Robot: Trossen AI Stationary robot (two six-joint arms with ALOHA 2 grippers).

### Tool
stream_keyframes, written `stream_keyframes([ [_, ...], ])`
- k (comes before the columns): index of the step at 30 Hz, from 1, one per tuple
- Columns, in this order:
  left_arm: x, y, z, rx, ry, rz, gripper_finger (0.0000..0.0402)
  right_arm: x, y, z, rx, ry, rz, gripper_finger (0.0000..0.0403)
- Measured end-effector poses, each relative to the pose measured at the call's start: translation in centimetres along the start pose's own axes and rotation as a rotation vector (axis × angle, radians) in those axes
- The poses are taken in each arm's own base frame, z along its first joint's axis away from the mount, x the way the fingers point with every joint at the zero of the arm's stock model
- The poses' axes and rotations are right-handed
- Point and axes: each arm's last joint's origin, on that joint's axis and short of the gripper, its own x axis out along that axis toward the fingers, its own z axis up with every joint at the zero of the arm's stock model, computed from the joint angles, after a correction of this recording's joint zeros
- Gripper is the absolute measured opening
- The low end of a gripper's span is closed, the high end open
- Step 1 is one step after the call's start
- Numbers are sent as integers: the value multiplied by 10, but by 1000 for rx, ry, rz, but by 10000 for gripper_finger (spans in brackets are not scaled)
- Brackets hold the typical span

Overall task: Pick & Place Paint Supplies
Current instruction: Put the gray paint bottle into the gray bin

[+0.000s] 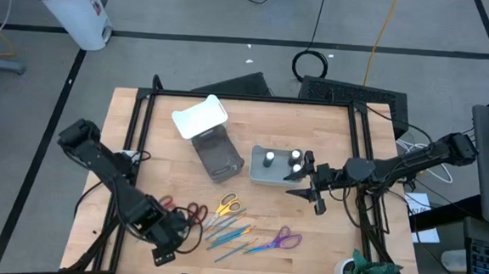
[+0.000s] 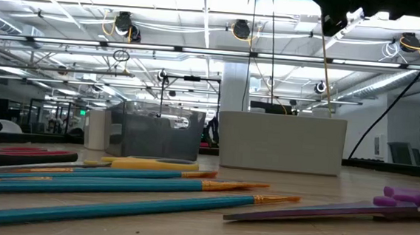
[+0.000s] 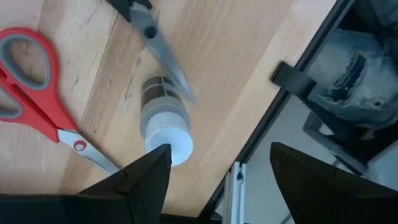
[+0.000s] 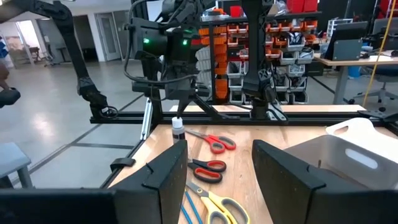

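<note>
Hovering with fingers apart, the left pincer (image 3: pixel 214 171) sits over a white-capped bottle (image 3: pixel 165 118) on the desk (image 1: pixel 323 235) — right pincer (image 1: pixel 316 192) likewise apart.

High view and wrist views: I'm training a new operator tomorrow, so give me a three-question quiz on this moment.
1. How many white-capped bottles stand in the grey tray?
2. True or false: the purple scissors lie on the table, outside the tray.
3. The bottle by the left gripper is: A) on its side; B) upright on the table; C) in the tray.

Key: 1. three; 2. true; 3. B.
</note>
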Motion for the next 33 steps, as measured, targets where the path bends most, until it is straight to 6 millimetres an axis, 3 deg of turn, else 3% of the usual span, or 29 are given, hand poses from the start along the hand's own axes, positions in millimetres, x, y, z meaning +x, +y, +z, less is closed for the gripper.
stream_keyframes([
  [14, 2, -1, -1, 99, -88, 46, 243, 0, 3, 0, 0, 3, 15, 171],
  [28, 2, 2, 8, 236, -308, 159, 241, 0, 4, 0, -2, -4, 18, 171],
  [33, -1, 7, 18, 172, -364, 185, 241, 0, 4, 0, -2, -4, 18, 171],
])
